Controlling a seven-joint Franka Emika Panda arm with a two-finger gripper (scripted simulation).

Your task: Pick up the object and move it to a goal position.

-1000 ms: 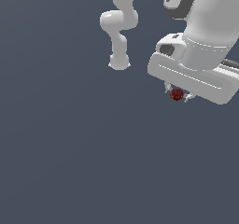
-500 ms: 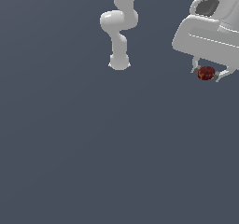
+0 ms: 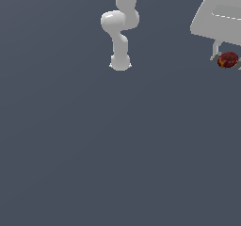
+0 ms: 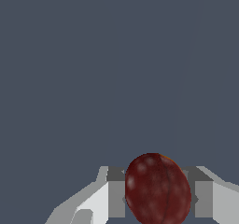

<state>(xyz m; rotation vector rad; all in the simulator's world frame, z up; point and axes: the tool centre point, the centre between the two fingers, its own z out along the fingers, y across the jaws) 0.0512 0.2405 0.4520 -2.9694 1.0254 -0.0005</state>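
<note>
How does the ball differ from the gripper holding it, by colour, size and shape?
Colour: the ball is dark red with faint yellow-orange marks; the gripper is white with grey pads. Size: the ball is far smaller than the gripper body above it. Shape: the ball is rounded, slightly oval; the gripper is blocky with straight fingers. Both sit at the exterior view's right, in contact, the ball clamped between the fingers.

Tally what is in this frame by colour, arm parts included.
Dark red: 1, the ball, held between the fingers of the gripper.
White: 1, the arm with its gripper.
Total: 2.
</note>
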